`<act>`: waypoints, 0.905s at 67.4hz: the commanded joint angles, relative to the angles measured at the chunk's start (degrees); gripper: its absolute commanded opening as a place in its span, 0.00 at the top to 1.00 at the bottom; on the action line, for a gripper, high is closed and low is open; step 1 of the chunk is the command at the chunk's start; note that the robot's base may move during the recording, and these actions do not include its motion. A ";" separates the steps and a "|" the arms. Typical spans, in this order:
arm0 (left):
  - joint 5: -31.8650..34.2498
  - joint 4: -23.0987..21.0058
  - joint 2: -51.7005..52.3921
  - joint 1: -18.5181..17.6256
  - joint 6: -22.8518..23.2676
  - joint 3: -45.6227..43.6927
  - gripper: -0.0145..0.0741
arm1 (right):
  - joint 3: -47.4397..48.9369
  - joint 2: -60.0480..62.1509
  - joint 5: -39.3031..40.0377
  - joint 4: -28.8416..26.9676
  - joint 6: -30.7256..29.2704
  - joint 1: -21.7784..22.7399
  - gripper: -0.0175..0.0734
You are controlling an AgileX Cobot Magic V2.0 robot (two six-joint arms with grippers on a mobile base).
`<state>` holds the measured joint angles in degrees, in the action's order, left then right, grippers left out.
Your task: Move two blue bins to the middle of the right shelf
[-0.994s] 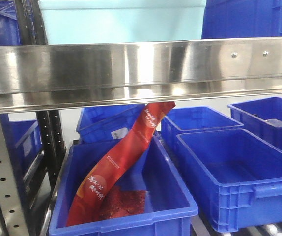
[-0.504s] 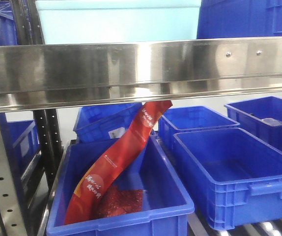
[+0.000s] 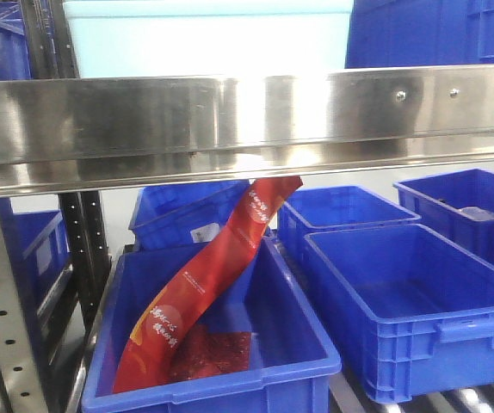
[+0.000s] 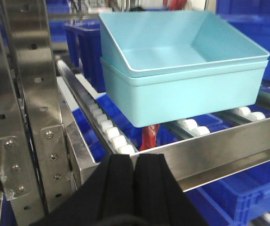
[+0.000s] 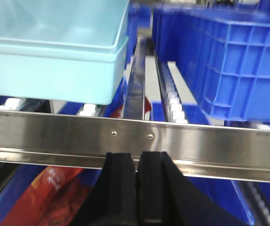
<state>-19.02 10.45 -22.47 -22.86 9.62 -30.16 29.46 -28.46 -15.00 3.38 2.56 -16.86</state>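
Left hand (image 4: 134,165) black, fingers pressed together, holding nothing, just before the steel shelf rail (image 4: 210,155). Right hand (image 5: 136,162) likewise closed narrow, empty, at the rail. Two nested light-blue plastic bins (image 4: 182,80) sit on the white rollers (image 4: 111,132) beyond. Below: dark-blue crate (image 3: 213,344) holding a red snack bag (image 3: 204,292), more dark-blue crates (image 3: 419,301) beside.
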 commanded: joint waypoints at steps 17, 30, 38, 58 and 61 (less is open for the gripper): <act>4.65 -0.19 4.47 -0.14 -0.06 3.54 0.96 | -7.47 11.39 3.38 0.84 -0.08 0.16 0.99; 5.04 -0.19 4.47 -0.14 -0.06 3.54 0.96 | -7.47 11.39 3.49 0.84 -0.08 0.16 0.99; 5.04 -0.19 4.47 -0.14 -0.06 3.54 0.96 | -7.47 11.39 3.49 0.84 -0.08 0.16 0.99; 5.03 -0.19 4.47 -0.14 -0.06 3.99 0.96 | -7.47 11.39 3.49 0.84 -0.08 0.16 0.99; 5.47 -0.19 4.58 -0.14 -0.06 4.79 0.96 | -7.47 11.39 3.49 0.84 -0.08 0.16 0.99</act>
<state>-14.95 10.45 -18.13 -22.86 9.62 -26.34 22.13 -17.40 -12.88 3.60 2.56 -16.86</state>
